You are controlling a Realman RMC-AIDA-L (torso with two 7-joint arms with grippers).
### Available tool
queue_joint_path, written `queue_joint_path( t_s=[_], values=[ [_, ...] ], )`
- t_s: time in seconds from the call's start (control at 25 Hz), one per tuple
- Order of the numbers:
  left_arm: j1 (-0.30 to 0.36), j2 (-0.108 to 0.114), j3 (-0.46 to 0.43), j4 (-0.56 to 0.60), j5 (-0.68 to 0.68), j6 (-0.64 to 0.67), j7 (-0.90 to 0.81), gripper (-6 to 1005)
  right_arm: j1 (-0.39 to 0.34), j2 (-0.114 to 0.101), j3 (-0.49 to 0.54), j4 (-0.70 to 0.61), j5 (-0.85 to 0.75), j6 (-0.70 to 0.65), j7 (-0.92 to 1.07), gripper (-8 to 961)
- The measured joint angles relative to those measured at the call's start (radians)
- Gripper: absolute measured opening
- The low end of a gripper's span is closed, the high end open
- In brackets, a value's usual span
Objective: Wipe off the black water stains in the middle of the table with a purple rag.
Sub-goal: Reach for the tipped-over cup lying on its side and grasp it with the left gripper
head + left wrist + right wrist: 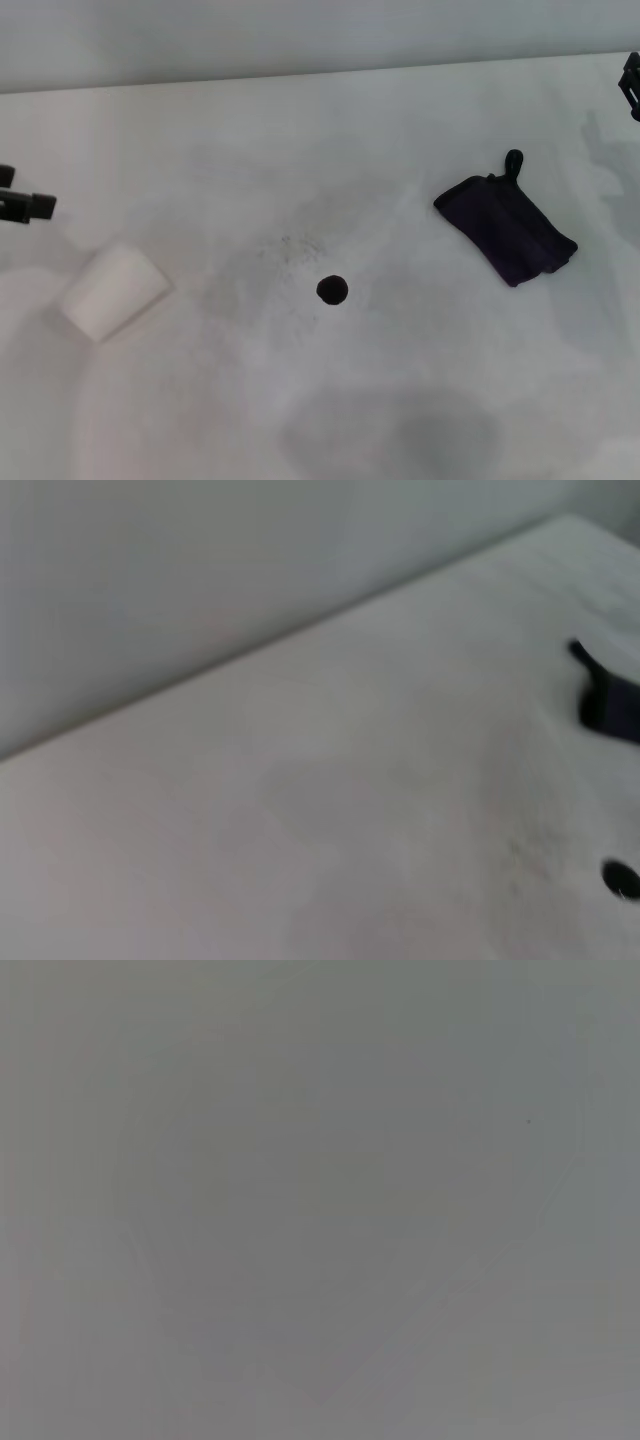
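**Head view: rag and blot lie apart, both arms out at the edges**

Head view shows the table as a broad white top with faint grey smears and a speckled smudge near its middle. The black water stains amount to one small round blot, dense and sharp-edged, sitting at about the centre. The purple rag lies well apart from it, toward the robot's right and a little farther back. It is a folded, roughly rectangular cloth, so dark it reads almost black, set at a slant, with a small loop standing off its far corner. Nothing touches it, and it looks untouched, so the wiping is judged not yet begun.

That layout suggests why the arms sit as they do. The right gripper shows only as a dark sliver at the right edge, beyond the rag, the nearer arm for a pick-up. The left gripper pokes in at the left edge, above a white paper cup lying on its side, and appears to be moving in toward it. For neither claw can I tell how far it is open, and neither has hold of anything visible.

Left wrist view looks across bare tabletop, catching the rag's looped end and the blot at its border. Right wrist view shows only flat grey.
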Motion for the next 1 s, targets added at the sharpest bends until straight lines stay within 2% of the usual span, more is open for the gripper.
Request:
queue_joint_path(
  t_s=[0.12,0.36,0.44,0.6,1.0],
  values=[
    [-0.038,-0.011,0.001,-0.005,0.075,0.0,0.004,872,-0.001,0.0,0.0,0.0,0.0,0.0,0.0,727],
    [-0.099,-0.079,0.001,-0.07,0.157,-0.029,0.029,873,-0.001,0.001,0.0,0.0,0.0,0.001,0.001,727],
    [-0.123,-0.109,0.0,-0.075,0.211,-0.04,0.039,873,-0.001,0.002,0.0,0.003,0.0,0.001,0.007,727],
    [-0.131,-0.117,-0.001,-0.063,0.257,-0.044,0.035,873,0.002,0.003,0.0,0.007,0.0,0.001,0.012,726],
    [-0.12,-0.118,-0.002,0.014,0.276,-0.114,0.031,872,0.003,0.004,0.002,0.007,0.0,0.0,0.039,726]
  ],
)
